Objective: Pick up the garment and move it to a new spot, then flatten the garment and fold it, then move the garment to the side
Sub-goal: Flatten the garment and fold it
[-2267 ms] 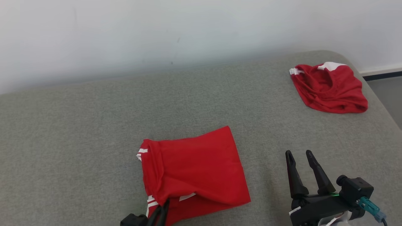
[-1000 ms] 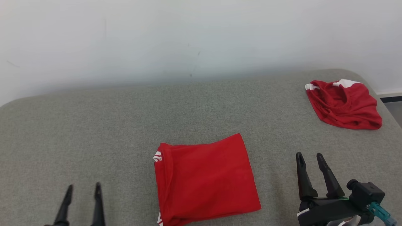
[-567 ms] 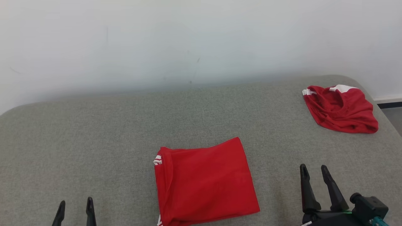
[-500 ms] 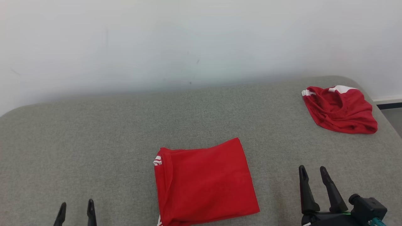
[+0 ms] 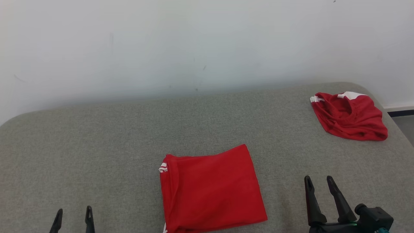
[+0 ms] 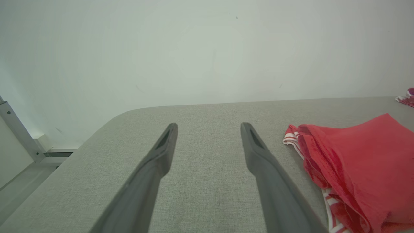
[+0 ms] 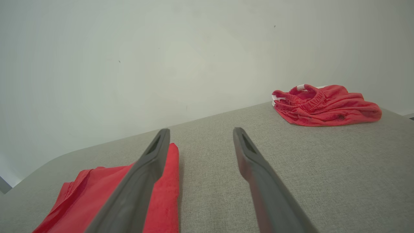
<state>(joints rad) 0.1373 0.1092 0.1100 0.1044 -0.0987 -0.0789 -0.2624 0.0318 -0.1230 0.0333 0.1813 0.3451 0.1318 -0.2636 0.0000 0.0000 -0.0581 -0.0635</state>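
A red garment (image 5: 212,189) with white stripes lies folded into a neat rectangle at the front middle of the grey padded surface (image 5: 113,136); it shows again in the left wrist view (image 6: 359,168) and the right wrist view (image 7: 161,194). My left gripper (image 5: 73,215) is open at the lower left, well clear of the cloth, its fingers (image 6: 161,152) empty. At the lower right my right gripper (image 5: 318,182) is also open and empty, a little right of the folded piece.
A second red garment (image 5: 349,116) with white trim lies crumpled at the far right corner, also in the right wrist view (image 7: 323,105). A white wall (image 5: 194,42) stands behind the surface. Floor shows past the right edge (image 5: 404,126).
My left gripper let go of the garment's lower left corner and drew back to the lower left. The head camera tilted up, so everything sits lower in view.
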